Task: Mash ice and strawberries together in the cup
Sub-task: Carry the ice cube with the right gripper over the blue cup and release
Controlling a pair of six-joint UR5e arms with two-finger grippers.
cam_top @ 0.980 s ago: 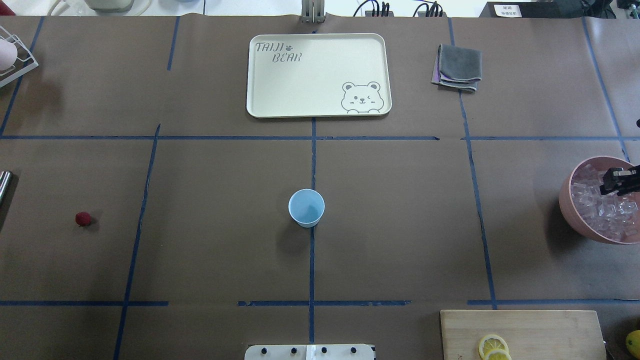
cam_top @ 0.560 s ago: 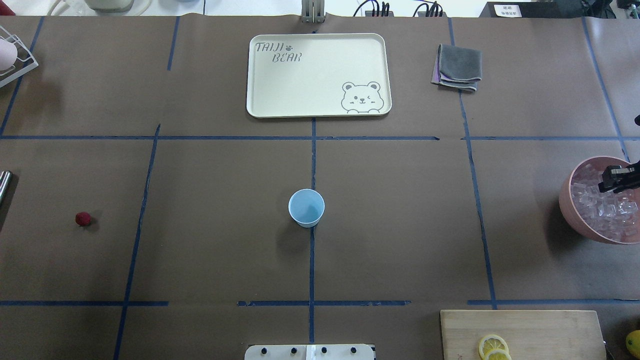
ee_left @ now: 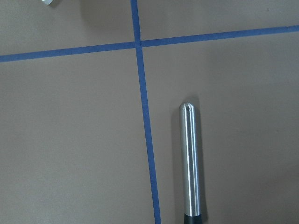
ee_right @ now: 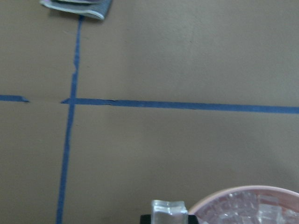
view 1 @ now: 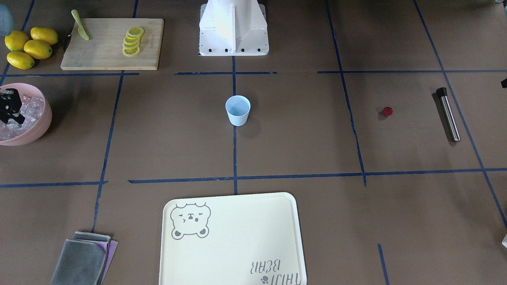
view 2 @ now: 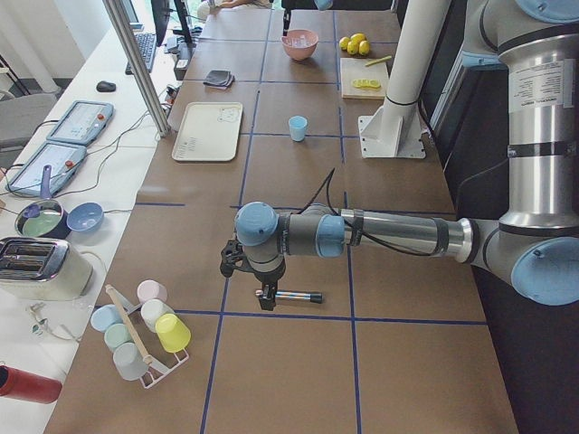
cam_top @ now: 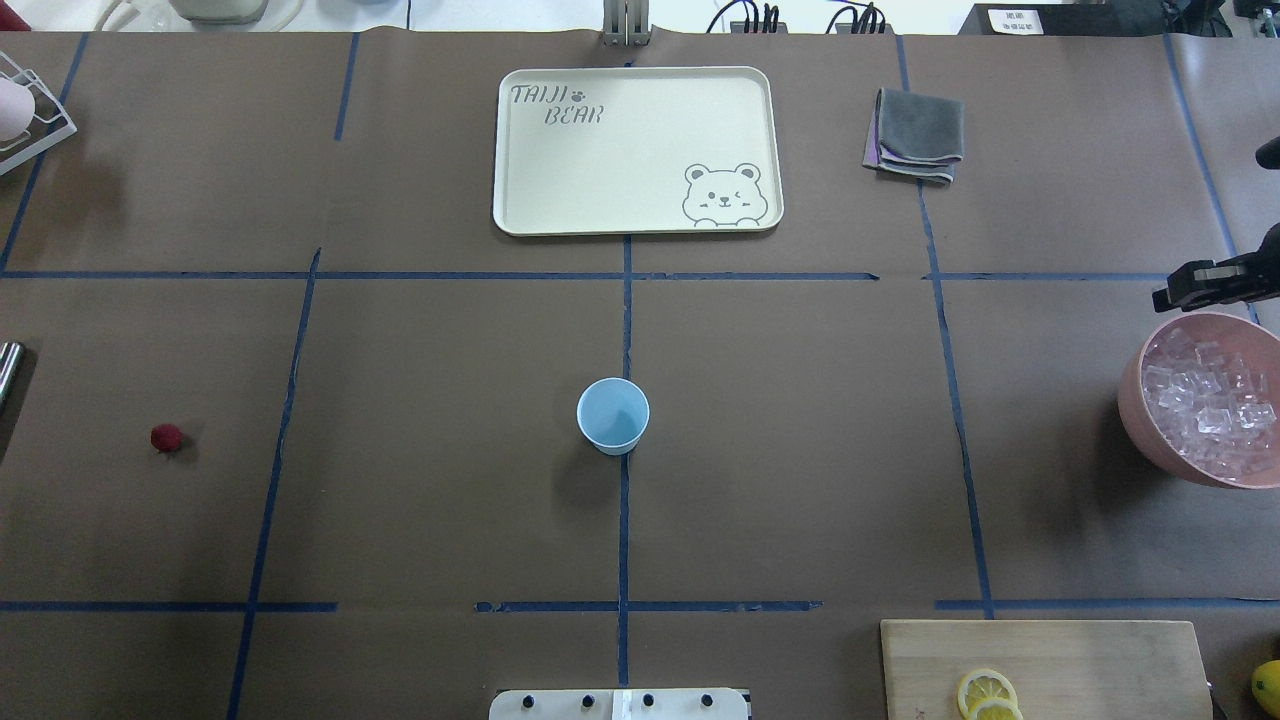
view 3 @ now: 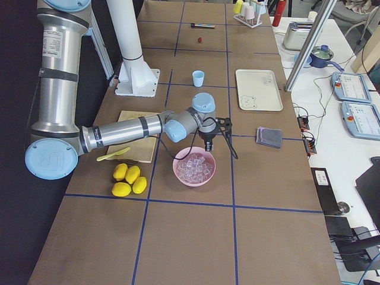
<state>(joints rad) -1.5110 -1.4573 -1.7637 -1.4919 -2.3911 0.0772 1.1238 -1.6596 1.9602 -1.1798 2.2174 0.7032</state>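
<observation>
The pale blue cup (cam_top: 613,416) stands upright at the table's middle, also in the front view (view 1: 238,110). It looks empty. The small red strawberry (cam_top: 166,437) lies on the paper far to the left. Clear ice cubes (cam_top: 1212,405) fill the pink bowl (cam_top: 1135,400) at the right edge. My right gripper (cam_top: 1185,285) hangs over the bowl's far rim, shut on one ice cube (ee_right: 169,212). My left gripper (view 2: 265,294) hovers over a metal muddler (ee_left: 190,156). I cannot tell whether it is open or shut.
A cream bear tray (cam_top: 637,150) and a folded grey cloth (cam_top: 915,135) lie at the far side. A cutting board (cam_top: 1045,665) with lemon slices (cam_top: 985,692) lies near right. Whole lemons (view 1: 27,47) lie beside it. A cup rack (view 2: 145,330) stands at the left end.
My right gripper has lifted out of the ice bowl and moved toward its far rim, carrying an ice cube. The cup and strawberry have not moved.
</observation>
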